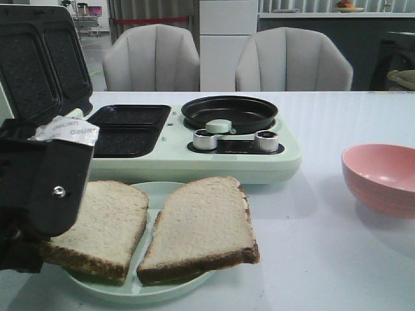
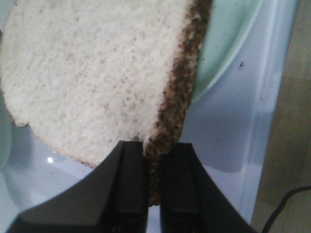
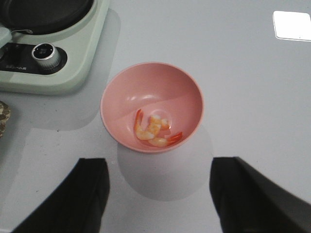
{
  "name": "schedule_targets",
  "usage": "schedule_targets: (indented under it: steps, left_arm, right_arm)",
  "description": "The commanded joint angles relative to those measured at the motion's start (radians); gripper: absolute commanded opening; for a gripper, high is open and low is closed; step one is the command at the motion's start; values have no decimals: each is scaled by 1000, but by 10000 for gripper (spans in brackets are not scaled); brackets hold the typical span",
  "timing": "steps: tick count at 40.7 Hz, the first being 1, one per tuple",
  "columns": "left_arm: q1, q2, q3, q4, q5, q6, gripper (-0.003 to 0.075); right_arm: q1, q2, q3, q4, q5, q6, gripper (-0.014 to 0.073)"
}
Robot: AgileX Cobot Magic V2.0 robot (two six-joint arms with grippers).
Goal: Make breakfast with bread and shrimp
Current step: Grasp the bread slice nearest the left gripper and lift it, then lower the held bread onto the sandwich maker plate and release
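Left pincer [image 2: 153,194] is clenching the dark brown crust at the edge of one slice of bread [image 2: 102,77], its two black fingers [image 2: 129,189] nearly together around the crust. That slice is pale beige and finely porous, and it is lying on a pale green plate [image 2: 223,53].

From the front, the plate [image 1: 152,194] is sitting on the white counter [image 1: 311,259], just in front of a mint green breakfast maker [image 1: 259,162]. Two slices are lying side by side on the plate, with a narrow gap between their inner edges: the left slice [image 1: 104,223] and the right slice [image 1: 201,227], both with rounded tops and dark crusts. The left arm's black body is covering the left slice's outer edge.

Right pincer [image 3: 158,194] is hanging released, fingers wide apart, above a pink bowl [image 3: 121,92] that is standing on the counter to the right of the breakfast maker. Inside the bowl, the shrimp [image 3: 153,131] is lying curled, pale pink-orange with red tips.

On the breakfast maker, a round black pan [image 1: 229,113] is sitting beside two black grill wells [image 1: 126,129], with two silver knobs [image 1: 205,139] in front and the ridged lid [image 1: 42,58] standing open. Two grey chairs [image 1: 152,58] are standing behind the counter.
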Motion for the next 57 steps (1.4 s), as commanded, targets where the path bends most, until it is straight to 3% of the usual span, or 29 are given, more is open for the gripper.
schedule_targets:
  steps: [1,18,30,42,52,57]
  left_arm:
    - [-5,-40,-28,-13,22,-14,99]
    - [-5,-348,-31,-37,93,-14,99]
    - [-5,-523,-105,106,93,-14,99]
    - [8,-416,-216,392,64,-29,99]
    - [121,-191,-362,578,21,-206,99]
    - [193,-66,-448,600,-29,-222,99]
  right_arm:
    - [-5,1,-33,-9,-64,-5,549]
    - [-5,1,-33,-9,-64,-5,549]
    - [-5,1,-33,-9,-64,-5,549]
    - [-5,1,-33,-9,-64,-5,549]
    - [-5,1,-33,-9,-64,-5,549]
    - [-5,1,-33,-9,-64,-5,549]
